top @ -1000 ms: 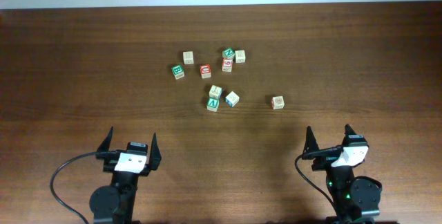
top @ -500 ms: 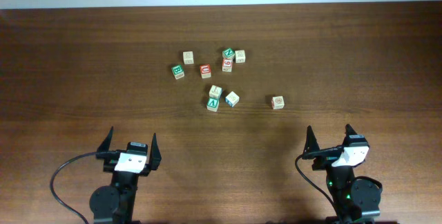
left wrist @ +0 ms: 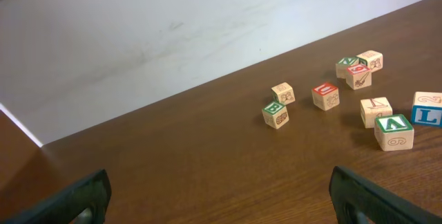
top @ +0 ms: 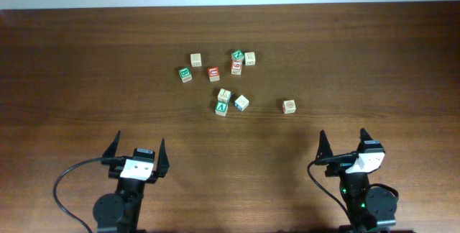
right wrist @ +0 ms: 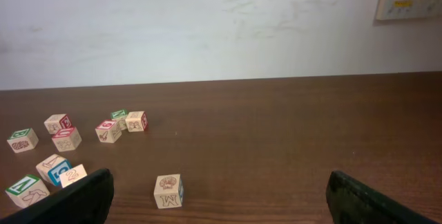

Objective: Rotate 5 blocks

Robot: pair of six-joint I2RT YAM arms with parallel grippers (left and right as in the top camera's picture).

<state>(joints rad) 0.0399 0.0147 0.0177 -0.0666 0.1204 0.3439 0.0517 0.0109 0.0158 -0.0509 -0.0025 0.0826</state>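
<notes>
You are at the start, it seems: nothing is gripped. Your left gripper and right gripper hang empty, jaws wide apart, well short of the lone block. The other blocks cluster to its left. The next move calls for reaching out, probably right arm first, and lining up over the lone block.

I read the blocks as small pale wooden cubes, each sitting flat and unstacked. My landmark is the red-top block. The green-top block, with a white V, is below and slightly right of it in the overhead view. The plain-top block sits between those two, just beside the green one. The blue-sided block is turned diagonal, further right. The orange-ring block lies alone, well right of the red one.
</notes>
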